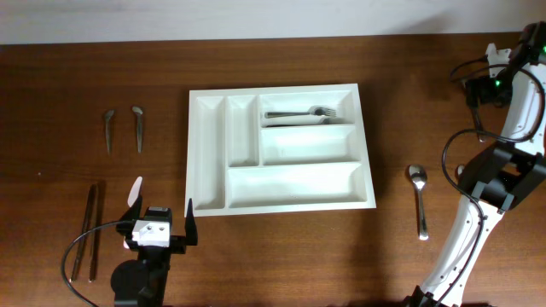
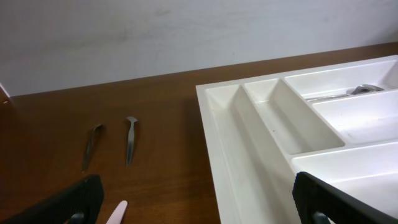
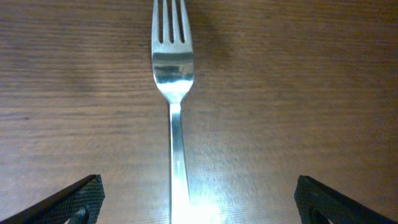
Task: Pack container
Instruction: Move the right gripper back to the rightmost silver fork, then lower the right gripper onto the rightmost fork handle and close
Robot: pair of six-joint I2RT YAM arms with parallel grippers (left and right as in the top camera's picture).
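The white cutlery tray [image 1: 207, 153] lies at the table's middle, with forks [image 1: 299, 113] in its top long compartment. It also shows in the left wrist view [image 2: 249, 130]. My left gripper [image 1: 162, 217] is open and empty, just off the tray's front left corner; in the left wrist view [image 2: 199, 210] its fingers straddle the tray's left wall. My right gripper [image 3: 198, 204] is open, low over a fork [image 3: 173, 74] that lies on the bare wood between its fingers. The right arm [image 1: 503, 85] is at the far right, and its fingers and that fork's head are hidden in the overhead view.
Two small spoons [image 1: 109, 128] [image 1: 138, 126] lie left of the tray and also show in the left wrist view [image 2: 92, 146] [image 2: 130, 140]. Two long dark utensils [image 1: 92, 230] lie front left. A whitish piece [image 1: 135, 189] lies by the left gripper. A spoon [image 1: 418, 200] lies right of the tray.
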